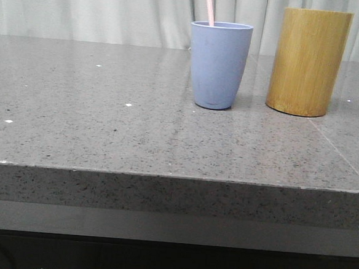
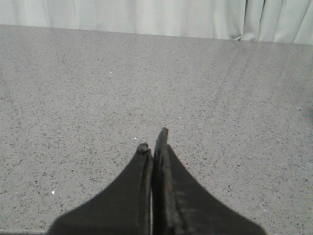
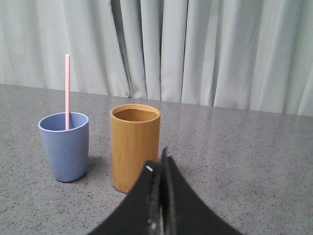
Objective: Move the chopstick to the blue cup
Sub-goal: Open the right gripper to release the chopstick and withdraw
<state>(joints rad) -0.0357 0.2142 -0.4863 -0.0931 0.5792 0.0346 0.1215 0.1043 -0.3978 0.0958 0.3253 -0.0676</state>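
The chopstick [image 3: 67,90] stands in the blue cup [image 3: 64,146] on the bench [image 1: 106,123], both claws closed and empty, leaving the transfer apparently complete.

Low front view, right wrist view sharing blue cup [image 1: 219,65], curtain [image 1: 114,10]

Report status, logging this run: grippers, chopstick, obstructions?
Left gripper shut, right gripper shut, both empty. Chopstick standing in blue cup. Bamboo cylinder beside it.

Quick count: one chopstick [image 3: 67,90], one blue cup [image 1: 219,64], one bamboo cylinder [image 1: 308,61], and two grippers, left [image 2: 152,141] and right [image 3: 157,160].
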